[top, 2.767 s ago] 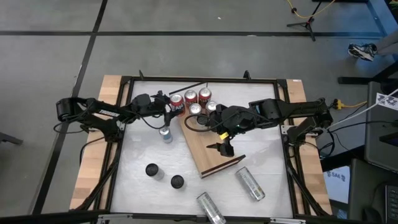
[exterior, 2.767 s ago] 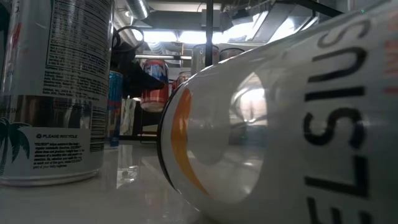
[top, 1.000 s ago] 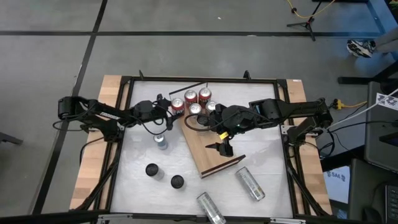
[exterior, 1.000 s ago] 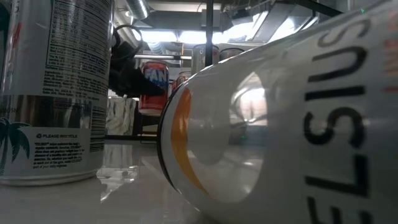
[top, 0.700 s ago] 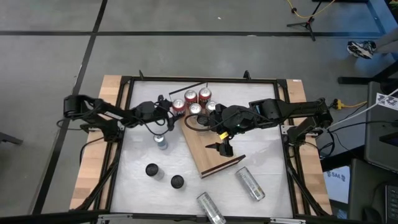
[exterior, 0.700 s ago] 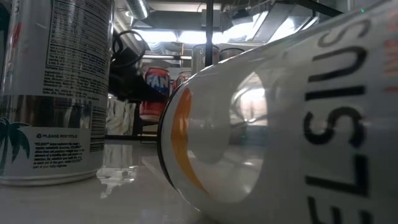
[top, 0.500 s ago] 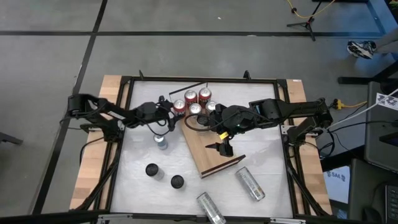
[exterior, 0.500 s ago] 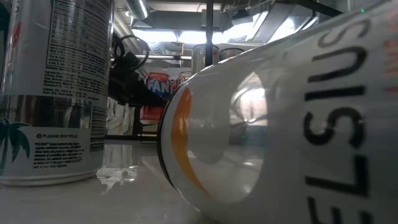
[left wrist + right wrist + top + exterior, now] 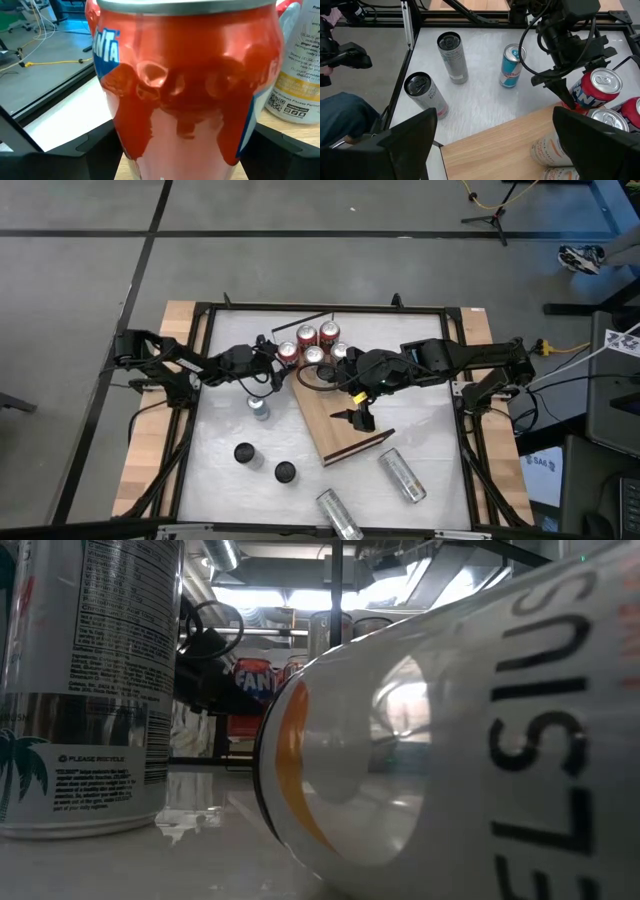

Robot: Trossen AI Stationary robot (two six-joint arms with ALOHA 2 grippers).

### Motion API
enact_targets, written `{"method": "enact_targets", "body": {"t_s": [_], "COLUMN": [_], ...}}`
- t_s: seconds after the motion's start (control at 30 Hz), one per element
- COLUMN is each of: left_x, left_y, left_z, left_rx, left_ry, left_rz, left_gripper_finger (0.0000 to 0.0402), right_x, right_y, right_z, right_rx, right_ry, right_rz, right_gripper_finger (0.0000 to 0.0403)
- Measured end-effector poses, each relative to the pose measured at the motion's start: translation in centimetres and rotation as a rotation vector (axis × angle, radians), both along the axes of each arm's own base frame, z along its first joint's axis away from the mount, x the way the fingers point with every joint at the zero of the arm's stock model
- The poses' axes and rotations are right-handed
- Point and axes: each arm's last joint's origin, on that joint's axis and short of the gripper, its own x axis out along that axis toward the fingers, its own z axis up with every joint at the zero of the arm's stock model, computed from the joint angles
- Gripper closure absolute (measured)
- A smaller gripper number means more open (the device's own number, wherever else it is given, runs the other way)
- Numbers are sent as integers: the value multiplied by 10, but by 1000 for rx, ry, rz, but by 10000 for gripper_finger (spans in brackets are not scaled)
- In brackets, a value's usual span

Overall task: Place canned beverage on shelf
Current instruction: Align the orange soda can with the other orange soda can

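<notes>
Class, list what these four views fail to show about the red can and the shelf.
- Red can: left wrist view cuts off its top and base, so whether it rests on the shelf is unclear.
- Low view: a lying white can hides the shelf.
- High view: the right end effector covers part of the board.

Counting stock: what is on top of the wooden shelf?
On the shelf: red cans clustered at its far end. The right arm covers part of the group, so an exact count is hidden.
</notes>
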Motion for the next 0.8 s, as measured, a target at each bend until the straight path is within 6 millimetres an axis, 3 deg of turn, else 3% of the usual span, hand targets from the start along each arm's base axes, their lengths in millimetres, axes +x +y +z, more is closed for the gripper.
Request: {"method": "enact_targets", "body": {"t_s": [0.8], "left_x": [-1], "left_y": [0], "left_z": [-1], "left_rx": [6], "left_ry": [6], "left_rz": [16], "left_gripper_finger": [24], "right_x": [0], "right_y": [0], "right_z": [0], "right_rx": [0], "right_ry": [0], "right_rz": [0], "right_gripper_finger": [10]}}
